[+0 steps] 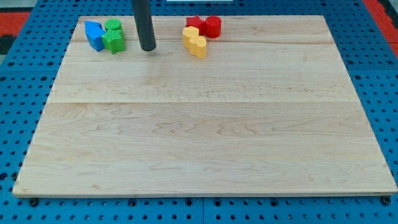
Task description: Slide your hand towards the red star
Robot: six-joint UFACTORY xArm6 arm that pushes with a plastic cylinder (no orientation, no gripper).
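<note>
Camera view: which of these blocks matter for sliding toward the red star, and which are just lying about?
Belongs to the job:
- my tip, between the two clusters
- red star, at the view's top, right of my tip

Just lying about:
- red cylinder, beside the star
- two yellow blocks, below the star
- two blue blocks and two green blocks, left of my tip

The straight dark grey cylindrical rod enters from the top edge of the frame, left of centre, and hangs near vertical. My tip (148, 48) sits at its lower end, in the upper left of the frame. No other part of the arm is visible.
</note>
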